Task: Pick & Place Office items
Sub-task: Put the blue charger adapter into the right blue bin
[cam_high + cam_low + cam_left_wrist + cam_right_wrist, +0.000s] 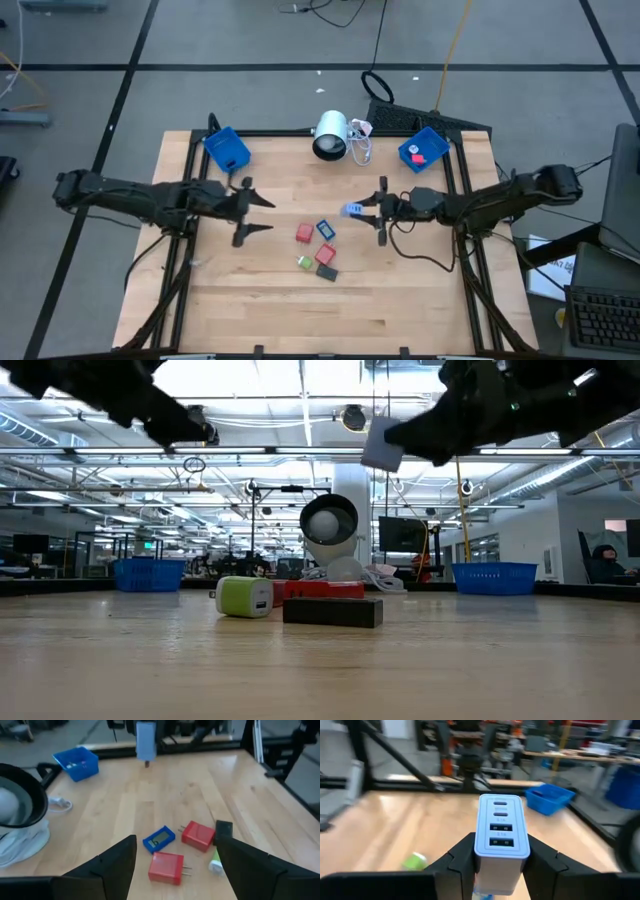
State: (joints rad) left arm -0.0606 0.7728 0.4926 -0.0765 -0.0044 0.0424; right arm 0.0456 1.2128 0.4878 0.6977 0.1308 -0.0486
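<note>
1. My right gripper (381, 211) was closed on a pale blue charger (501, 835), holding it clear above the desk (420, 300), right of centre.
2. My left gripper (255, 213) hung left of centre with its fingers wide apart and nothing between them.
3. The other pieces lay in a loose cluster at the desk's middle: two red plugs (198, 835), a small blue device with a screen, a green plug (244, 597) and a dark block (332, 610).
4. I judged the held charger light, rigid and smooth-sided, so likely to slip; flat sides were the place to clamp, as I had it.
5. The small plugs looked stiff and light too; I would take them across the body, away from the prongs.
6. The right wrist view best showed the charger's port face and the finger contact.
7. The overhead and low views showed both blue bins (226, 149) near the far corners, the lamp (330, 135) between them.
8. The low view showed the charger airborne.
</note>
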